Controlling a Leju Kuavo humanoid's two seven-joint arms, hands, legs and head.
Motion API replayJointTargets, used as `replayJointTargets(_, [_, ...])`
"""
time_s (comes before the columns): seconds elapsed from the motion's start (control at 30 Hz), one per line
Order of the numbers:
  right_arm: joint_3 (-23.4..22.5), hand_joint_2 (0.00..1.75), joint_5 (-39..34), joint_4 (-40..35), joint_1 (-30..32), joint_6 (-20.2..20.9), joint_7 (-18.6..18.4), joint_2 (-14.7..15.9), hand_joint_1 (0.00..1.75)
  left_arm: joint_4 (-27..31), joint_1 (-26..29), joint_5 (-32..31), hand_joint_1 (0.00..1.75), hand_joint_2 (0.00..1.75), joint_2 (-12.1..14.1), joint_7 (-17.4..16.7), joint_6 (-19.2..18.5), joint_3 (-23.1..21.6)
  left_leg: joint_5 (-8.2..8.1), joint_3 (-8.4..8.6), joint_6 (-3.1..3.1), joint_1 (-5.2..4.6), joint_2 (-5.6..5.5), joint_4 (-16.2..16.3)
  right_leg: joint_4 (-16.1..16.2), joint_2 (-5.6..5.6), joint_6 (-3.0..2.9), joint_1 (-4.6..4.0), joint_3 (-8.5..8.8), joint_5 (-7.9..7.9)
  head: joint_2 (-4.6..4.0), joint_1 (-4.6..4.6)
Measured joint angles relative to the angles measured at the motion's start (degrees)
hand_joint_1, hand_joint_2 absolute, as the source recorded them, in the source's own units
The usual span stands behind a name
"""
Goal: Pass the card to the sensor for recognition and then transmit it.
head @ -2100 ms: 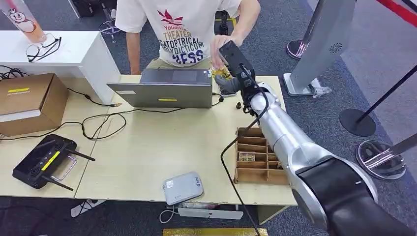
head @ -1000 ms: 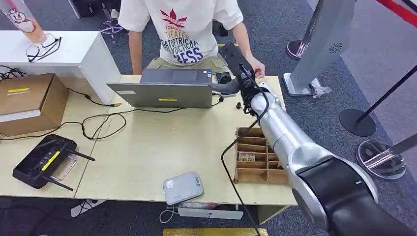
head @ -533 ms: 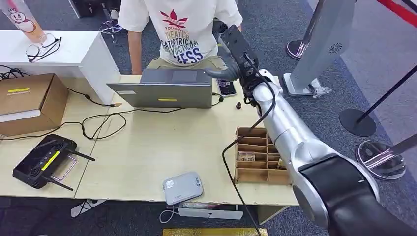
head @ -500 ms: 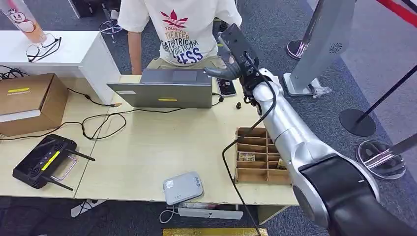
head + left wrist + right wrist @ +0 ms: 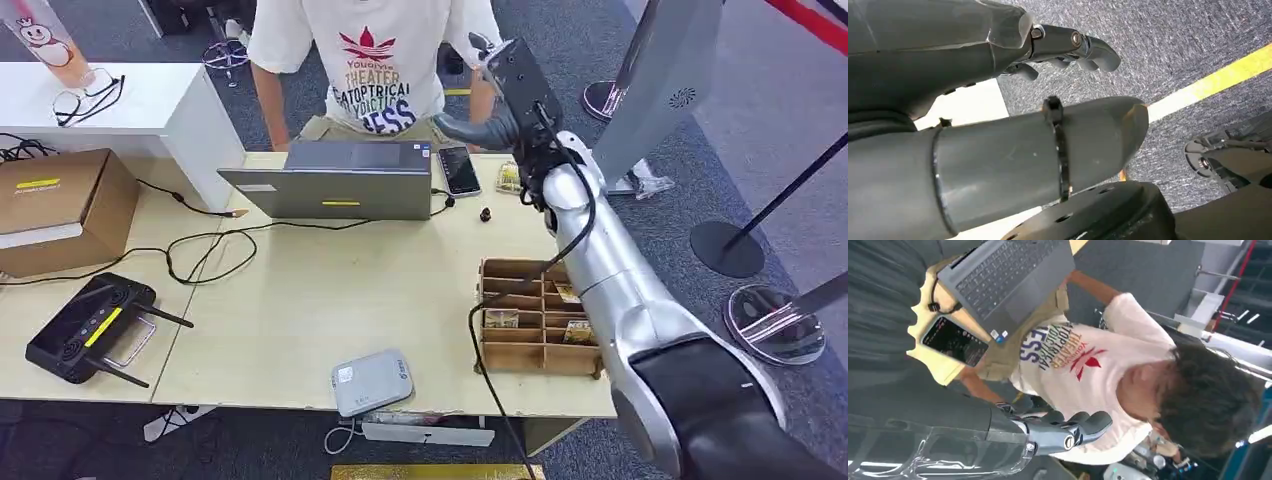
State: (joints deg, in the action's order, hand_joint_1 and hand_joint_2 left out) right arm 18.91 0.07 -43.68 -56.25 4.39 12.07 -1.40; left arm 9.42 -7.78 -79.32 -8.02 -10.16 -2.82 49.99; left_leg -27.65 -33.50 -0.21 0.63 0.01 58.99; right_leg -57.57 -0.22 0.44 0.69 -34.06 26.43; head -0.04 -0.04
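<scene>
Left wrist view first: finding the left hand (image 5: 973, 60) hanging over carpet (image 5: 1173, 45), fingers loosely apart, holding nothing, likely sitting this job out. Crossing the table (image 5: 330, 290) in the head view: passing the grey sensor (image 5: 372, 381) at the near edge, placed within reach for scanning; then spotting the card (image 5: 508, 177) lying flat beside a phone (image 5: 460, 170), close to the person (image 5: 375, 60) for taking. Ending at the right hand (image 5: 510, 85), raised above it, fingers spread and empty.

It was an exhibition-hall demo booth: grey carpet (image 5: 560, 60), stanchion bases (image 5: 727, 248), laptop (image 5: 340, 180) on a desk (image 5: 300, 300).
</scene>
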Motion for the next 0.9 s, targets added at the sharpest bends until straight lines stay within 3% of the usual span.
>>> replayJointTargets(0.4, [-2.2, 1.75, 4.8, -16.9, 11.1, -1.0, 1.0, 5.7, 0.00, 0.0, 0.5, 1.5, 0.00, 0.00, 0.0, 0.5, 0.6, -1.0, -0.01, 0.00, 0.00, 0.00, 0.00, 0.0, 0.0, 0.00, 0.00, 0.00, 0.00, 0.00, 0.00, 0.00])
replayJointTargets(0.9, [-3.9, 1.75, 10.3, -32.9, 27.6, -5.6, 3.6, 10.8, 0.00, 0.0, 2.1, 4.4, 0.00, 0.00, 0.3, 1.7, 2.3, -0.9, -0.04, 0.00, 0.00, 0.00, -0.02, 0.0, 0.0, -0.04, 0.02, 0.00, 0.01, 0.02, 0.00, 0.00])
